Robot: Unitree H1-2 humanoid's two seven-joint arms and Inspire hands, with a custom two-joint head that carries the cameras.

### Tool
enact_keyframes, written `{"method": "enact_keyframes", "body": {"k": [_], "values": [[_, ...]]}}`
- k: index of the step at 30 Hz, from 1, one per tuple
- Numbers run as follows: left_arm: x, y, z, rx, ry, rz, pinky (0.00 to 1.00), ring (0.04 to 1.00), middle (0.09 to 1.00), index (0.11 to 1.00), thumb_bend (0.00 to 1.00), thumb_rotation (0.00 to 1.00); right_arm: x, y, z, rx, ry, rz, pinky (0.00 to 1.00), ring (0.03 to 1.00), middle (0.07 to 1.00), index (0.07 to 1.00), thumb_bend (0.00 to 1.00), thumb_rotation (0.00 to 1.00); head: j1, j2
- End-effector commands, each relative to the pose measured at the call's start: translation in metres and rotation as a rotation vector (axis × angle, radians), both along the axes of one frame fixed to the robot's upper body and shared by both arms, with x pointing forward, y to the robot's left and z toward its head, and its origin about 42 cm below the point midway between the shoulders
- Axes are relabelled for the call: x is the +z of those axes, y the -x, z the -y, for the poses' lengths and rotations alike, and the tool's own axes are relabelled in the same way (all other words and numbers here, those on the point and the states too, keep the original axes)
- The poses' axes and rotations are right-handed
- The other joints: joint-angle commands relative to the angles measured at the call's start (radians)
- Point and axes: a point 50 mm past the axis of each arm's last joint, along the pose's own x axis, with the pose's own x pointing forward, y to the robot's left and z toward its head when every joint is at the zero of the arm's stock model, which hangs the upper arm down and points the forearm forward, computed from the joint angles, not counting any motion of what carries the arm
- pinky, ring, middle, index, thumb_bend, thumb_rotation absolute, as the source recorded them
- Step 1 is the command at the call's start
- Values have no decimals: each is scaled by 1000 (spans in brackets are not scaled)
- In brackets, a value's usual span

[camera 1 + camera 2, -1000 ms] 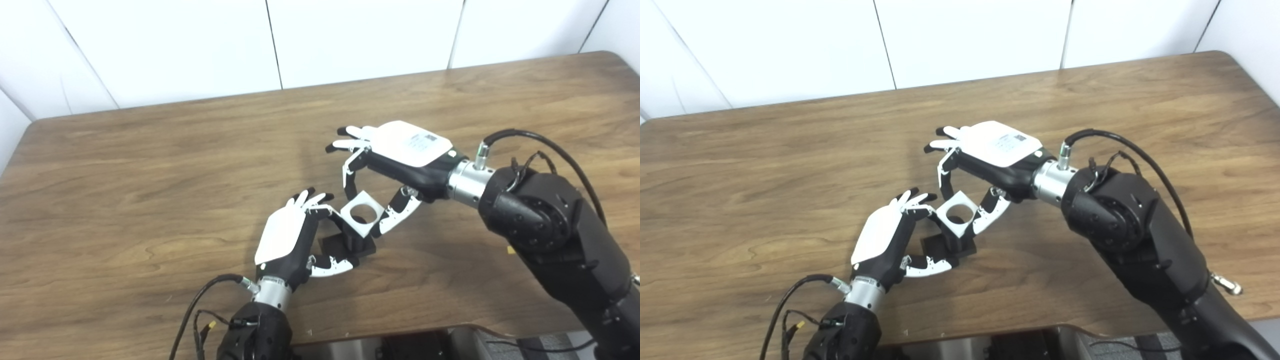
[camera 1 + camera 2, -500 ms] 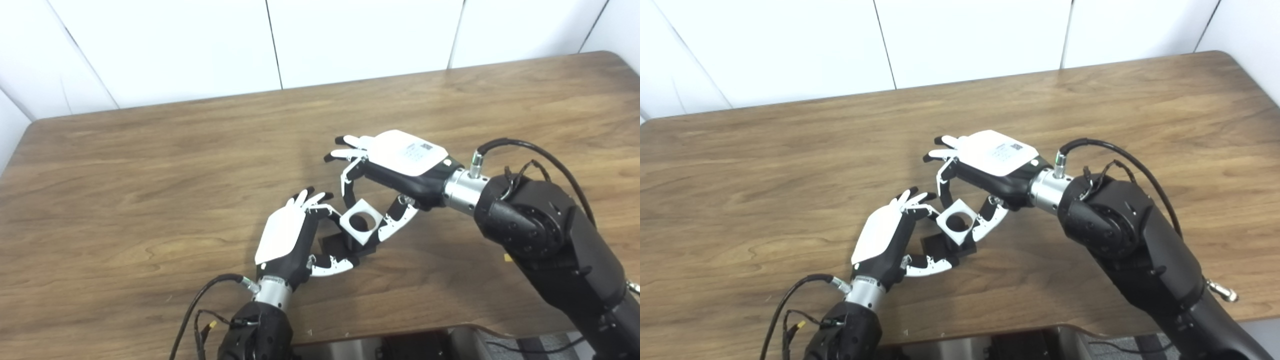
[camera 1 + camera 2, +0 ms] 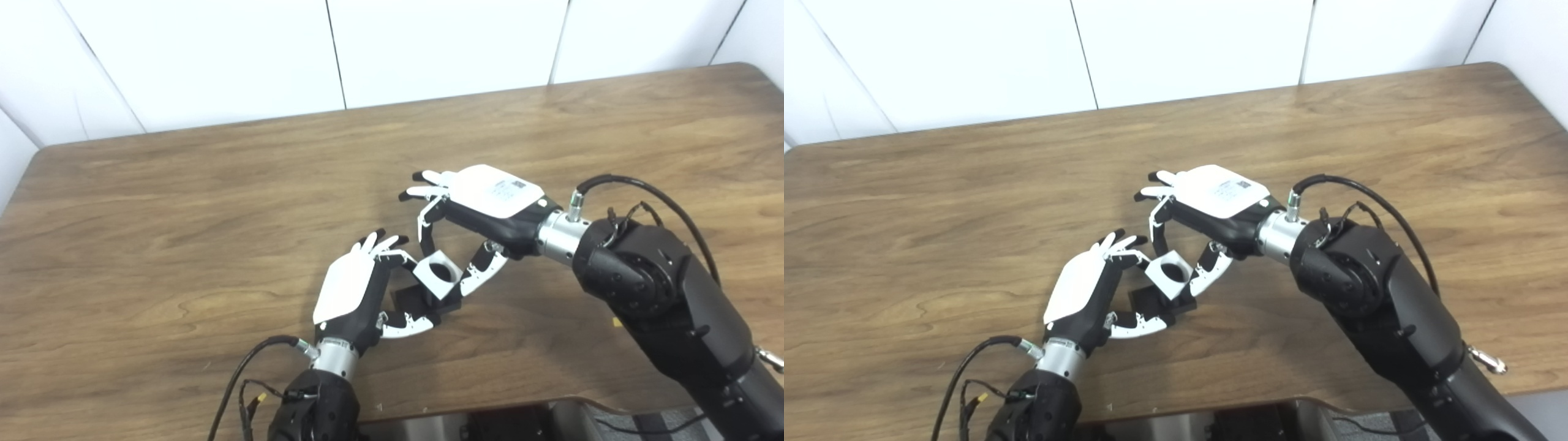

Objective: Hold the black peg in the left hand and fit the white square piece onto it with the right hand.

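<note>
I'm pinching the square (image 3: 437, 275) between the right fingers (image 3: 426, 228) above and the thumb on the lower right, so the right hand (image 3: 484, 205) is closed on it. Compared w/ a sec ago the square is sitting lower and a bit further left, and the whole right hand is sitting lower w/ it. The peg, visible through the hole back then, is now mostly covered by the white plate. I'm reading that as the hole starting to go over the peg tip, but I can't tell if it's truly engaged or just overlapping from this angle.

The left fingers (image 3: 392, 242) are wrapping the peg (image 3: 429, 299) from the left, thumb curling under its black base on the near side; the left hand (image 3: 355, 288) is holding it, in the same spot as before. The square's left corner is touching or nearly touching the left fingertips; can't say which.

The square is tilting, hole facing up twd the cameras, directly over the peg and its base, which looks to be resting on the tabletop (image 3: 184, 245).

Next, prob.: level the square, keep pushing down along the peg axis. Risk: a tilted square jamming, or clipping the left fingertips.
</note>
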Motion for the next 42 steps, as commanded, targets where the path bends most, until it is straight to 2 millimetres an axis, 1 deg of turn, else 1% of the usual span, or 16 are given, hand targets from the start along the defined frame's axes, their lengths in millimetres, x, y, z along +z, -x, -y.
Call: {"method": "enact_keyframes", "body": {"k": [1, 12, 22, 25, 30, 39, 40, 42], "values": [[5, -1, 4, 1, -6, 23, 1000, 983, 896, 492, 512, 62, 9, -2, -3, 9, -16, 48, 978, 1000, 928, 491, 525, 146, -1, 1], [5, -2, 7, 0, -9, 22, 1000, 982, 894, 492, 512, 61, 8, -1, -9, 35, -33, 50, 971, 1000, 927, 492, 524, 150, 4, 9], [1, -2, 10, -2, 13, 17, 1000, 984, 894, 492, 512, 58, 10, 6, -18, 66, -17, 57, 968, 1000, 928, 492, 525, 149, 6, 11], [1, -2, 11, -5, 11, 14, 1000, 989, 896, 492, 512, 59, 10, 7, -19, 69, -9, 54, 969, 1000, 929, 492, 525, 148, 10, 14], [2, -2, 11, -5, 20, 18, 1000, 991, 898, 491, 512, 59, 6, 7, -18, 63, 17, 38, 969, 1000, 924, 492, 525, 149, 13, 14], [4, -3, 11, 2, 19, 15, 1000, 990, 896, 492, 512, 59, -1, 2, -13, 34, 23, 10, 964, 1000, 922, 495, 523, 156, 13, 11], [4, -3, 11, 2, 20, 16, 1000, 991, 896, 492, 512, 59, -1, 1, -12, 30, 23, 6, 967, 1000, 924, 614, 776, 243, 12, 11], [4, -3, 11, 2, 22, 17, 1000, 990, 896, 492, 512, 59, -2, 0, -11, 24, 22, -1, 968, 1000, 926, 674, 894, 295, 12, 9]]}}
